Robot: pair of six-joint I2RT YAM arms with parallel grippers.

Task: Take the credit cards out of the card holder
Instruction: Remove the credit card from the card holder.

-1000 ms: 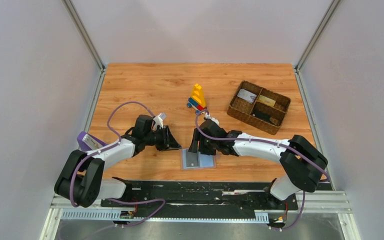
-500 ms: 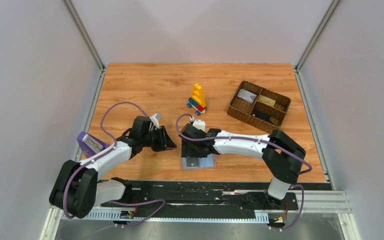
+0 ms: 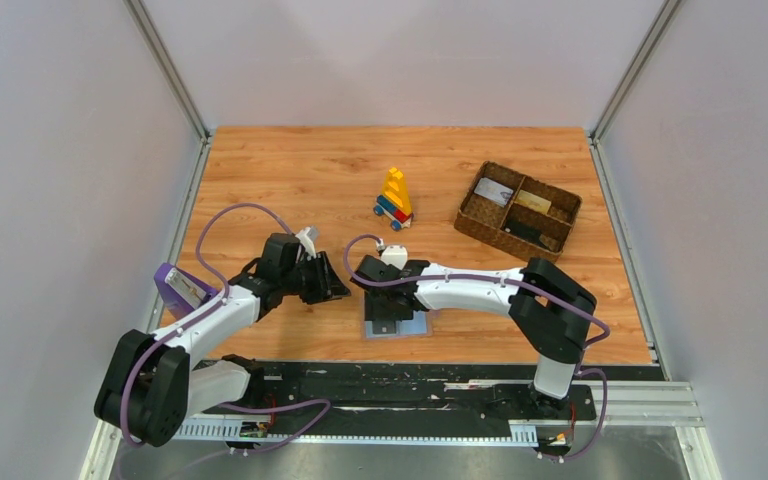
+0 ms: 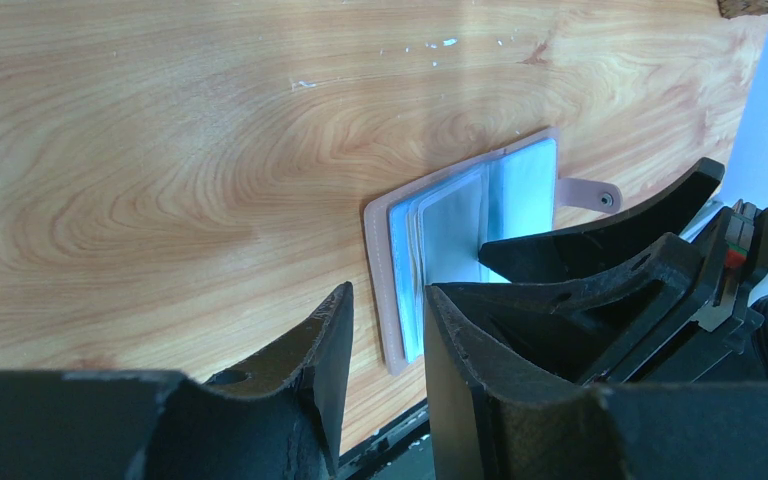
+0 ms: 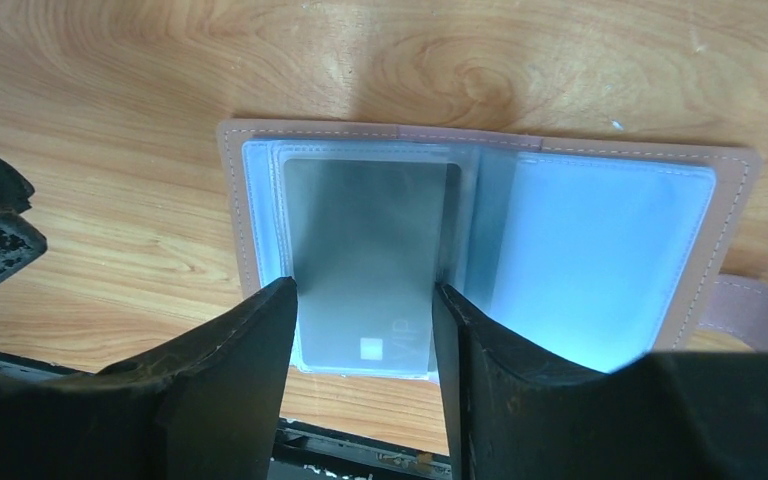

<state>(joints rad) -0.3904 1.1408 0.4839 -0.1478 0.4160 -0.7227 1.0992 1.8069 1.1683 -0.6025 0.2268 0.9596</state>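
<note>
The card holder (image 3: 409,326) lies open near the table's front edge, light blue with a pinkish border and tab (image 5: 750,310). A grey card (image 5: 370,250) marked VIP sits in its left panel's clear sleeve. My right gripper (image 3: 384,303) hovers over that panel, open, its fingertips (image 5: 278,300) on either side of the card's near end (image 5: 362,300). My left gripper (image 3: 336,286) is just left of the holder, jaws a little apart and empty (image 4: 388,300). The holder (image 4: 460,225) shows ahead of it. A greyish-white (image 3: 495,191), a tan-gold (image 3: 532,201) and a black card (image 3: 525,232) lie in the basket.
The brown woven basket (image 3: 472,222) stands at the back right. A yellow, red and blue block toy (image 3: 394,196) stands behind the grippers. A purple object (image 3: 175,285) lies at the table's left edge. The black base rail (image 3: 400,385) runs just in front of the holder.
My right gripper has come down a little over the holder's left panel. My left gripper has drawn back a little to the left.
</note>
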